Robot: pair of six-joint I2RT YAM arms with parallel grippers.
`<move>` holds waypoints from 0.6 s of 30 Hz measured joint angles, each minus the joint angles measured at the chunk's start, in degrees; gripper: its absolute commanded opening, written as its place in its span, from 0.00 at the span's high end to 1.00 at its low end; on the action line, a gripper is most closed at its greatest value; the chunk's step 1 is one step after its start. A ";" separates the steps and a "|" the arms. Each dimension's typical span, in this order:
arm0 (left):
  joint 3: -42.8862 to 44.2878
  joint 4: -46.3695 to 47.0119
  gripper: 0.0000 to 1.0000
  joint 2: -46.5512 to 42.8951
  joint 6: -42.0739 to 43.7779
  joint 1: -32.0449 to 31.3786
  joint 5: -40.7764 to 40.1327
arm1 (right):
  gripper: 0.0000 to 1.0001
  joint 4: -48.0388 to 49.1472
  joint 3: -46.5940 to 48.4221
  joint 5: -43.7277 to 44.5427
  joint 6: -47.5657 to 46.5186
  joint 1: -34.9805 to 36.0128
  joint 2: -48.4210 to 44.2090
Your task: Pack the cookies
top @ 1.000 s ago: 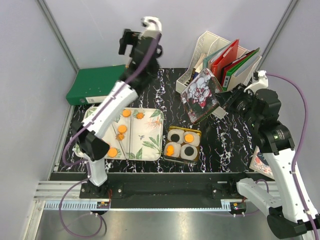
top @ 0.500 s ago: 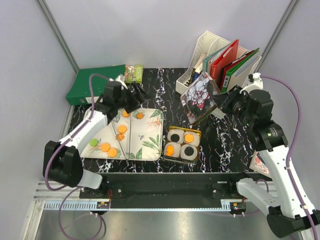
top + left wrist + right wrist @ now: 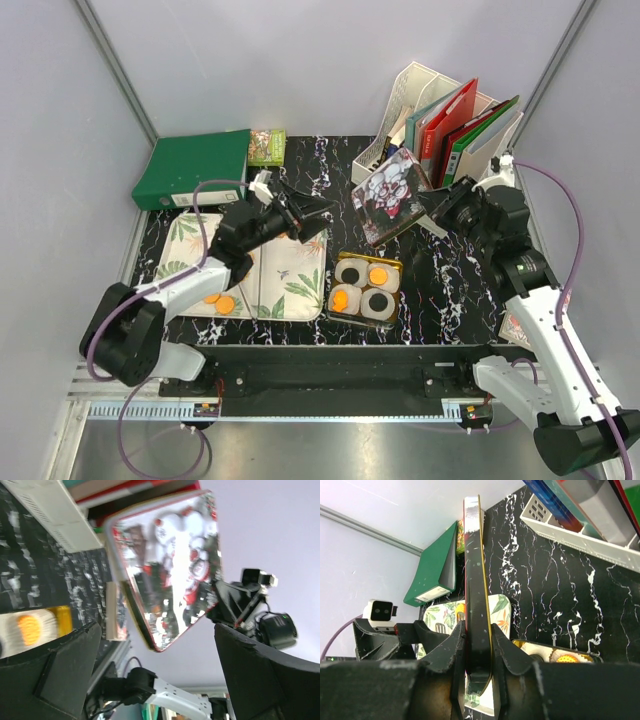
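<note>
Filling the tin (image 3: 398, 266), four paper cups (image 3: 390, 304) hold cookies (image 3: 378, 275).

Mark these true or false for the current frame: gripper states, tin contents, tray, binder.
1. The right gripper is clamped on the edge of the tin lid. True.
2. The left gripper holds an orange cookie. False: it is open and empty.
3. The tin holds four paper cups, two with orange cookies and two with black cookies. True.
4. No cookies lie on the tray. False: at least two orange loose cookies lie near its left end.
5. The green binder stands in the file rack. False: it lies flat at the far left of the table.
</note>
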 measured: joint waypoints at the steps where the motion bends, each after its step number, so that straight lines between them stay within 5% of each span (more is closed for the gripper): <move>1: 0.04 2.05 0.01 1.01 -0.90 -0.83 -0.04 | 1.00 0.20 -0.42 -0.02 0.48 0.00 0.00; 7: 1.09 8.70 0.01 6.84 -4.24 -5.27 -0.39 | 1.00 2.23 -2.91 -1.03 3.10 0.00 -0.24; 18: 2.12 13.60 0.18 13.00 -6.93 -8.55 -0.63 | 1.00 3.69 -3.87 -2.89 4.76 0.00 -2.29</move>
